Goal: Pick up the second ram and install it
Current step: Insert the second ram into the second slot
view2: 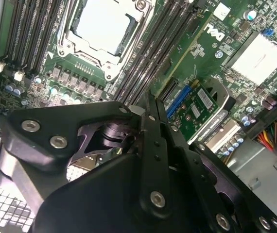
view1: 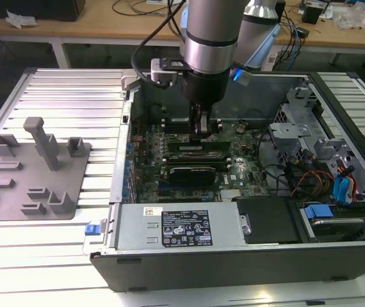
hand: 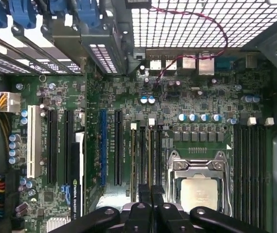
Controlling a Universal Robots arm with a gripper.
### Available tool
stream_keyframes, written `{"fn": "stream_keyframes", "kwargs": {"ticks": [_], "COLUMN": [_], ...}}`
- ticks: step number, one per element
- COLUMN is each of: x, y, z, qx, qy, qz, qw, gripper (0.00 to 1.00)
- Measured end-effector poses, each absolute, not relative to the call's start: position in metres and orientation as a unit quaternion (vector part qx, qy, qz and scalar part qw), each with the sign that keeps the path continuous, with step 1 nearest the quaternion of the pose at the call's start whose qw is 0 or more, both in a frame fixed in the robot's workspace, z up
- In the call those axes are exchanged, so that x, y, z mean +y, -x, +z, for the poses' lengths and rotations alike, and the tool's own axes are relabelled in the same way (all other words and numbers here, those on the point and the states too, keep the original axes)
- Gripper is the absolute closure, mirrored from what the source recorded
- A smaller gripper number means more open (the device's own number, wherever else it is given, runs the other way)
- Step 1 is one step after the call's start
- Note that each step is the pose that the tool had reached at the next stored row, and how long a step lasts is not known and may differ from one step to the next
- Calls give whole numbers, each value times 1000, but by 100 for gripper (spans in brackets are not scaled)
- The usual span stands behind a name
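The second ram (hand: 149, 155) is a thin green stick seen edge-on, held just above a black memory slot beside the processor socket; its edge also runs away from the fingers as the thin green stick (view2: 182, 56) in the second wrist view. My gripper (hand: 151, 187) reaches down into the open computer case (view1: 234, 262) and sits right over the slot, its black fingers pressed together around the stick's middle. In the exterior view the gripper (view1: 202, 131) is low over the motherboard's slots. The stick's lower edge is still above the slot.
Another green stick (hand: 131, 160) stands in a neighbouring slot. The silver processor (hand: 201, 191) lies close by, and a graphics card (hand: 75, 174) sits further along. A power supply (view1: 176, 227), drive cage (view1: 304, 128) and cables crowd the case. A grey fixture plate (view1: 32, 173) lies outside on the exterior view's left.
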State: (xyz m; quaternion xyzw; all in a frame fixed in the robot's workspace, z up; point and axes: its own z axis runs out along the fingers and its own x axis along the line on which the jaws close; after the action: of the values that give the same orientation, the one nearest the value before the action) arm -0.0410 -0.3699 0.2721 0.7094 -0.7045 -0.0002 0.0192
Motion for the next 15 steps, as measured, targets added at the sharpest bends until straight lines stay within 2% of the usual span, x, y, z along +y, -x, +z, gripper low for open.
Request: {"fn": "stream_keyframes", "kwargs": {"ticks": [15], "x": [-369], "y": [41], "z": [255], "qx": [-715], "qy": [-699], "qz": [-1], "qw": [19], "gripper": [91]}}
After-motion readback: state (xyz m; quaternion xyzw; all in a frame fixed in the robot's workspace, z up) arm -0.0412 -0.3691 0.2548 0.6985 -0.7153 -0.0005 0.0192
